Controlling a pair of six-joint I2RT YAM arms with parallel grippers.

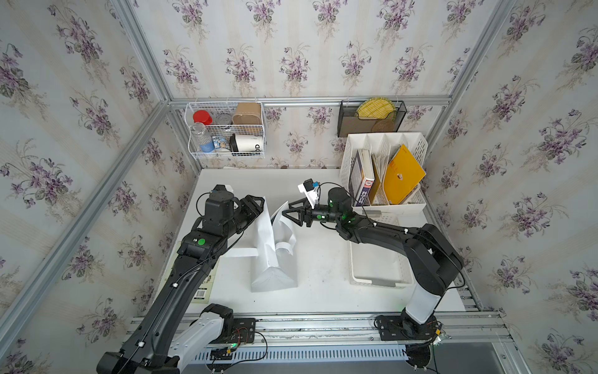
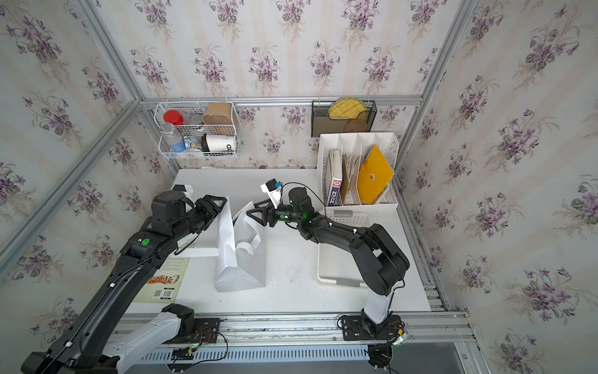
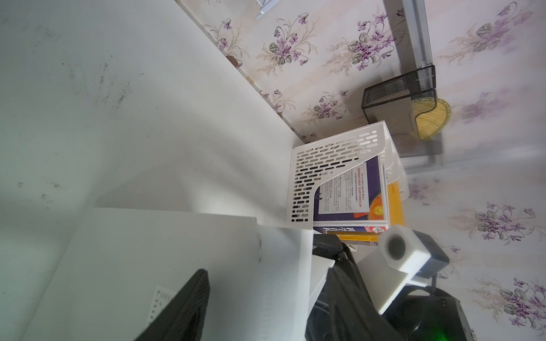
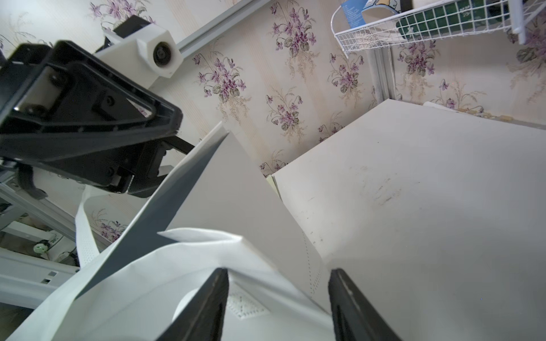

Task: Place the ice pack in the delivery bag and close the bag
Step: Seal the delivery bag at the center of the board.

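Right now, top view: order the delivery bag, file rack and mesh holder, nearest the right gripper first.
1. delivery bag, beside the right gripper.
2. file rack, farther back on its right.
3. mesh holder, hung higher behind the rack.

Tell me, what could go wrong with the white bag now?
1. The delivery bag stands open between the grippers, but its mouth may be too narrow for an ice pack, which no view shows.
2. The right gripper has open jaws at the soft rim; a strap handle curls close by and could snag.
3. The left gripper could tip the bag by pulling.
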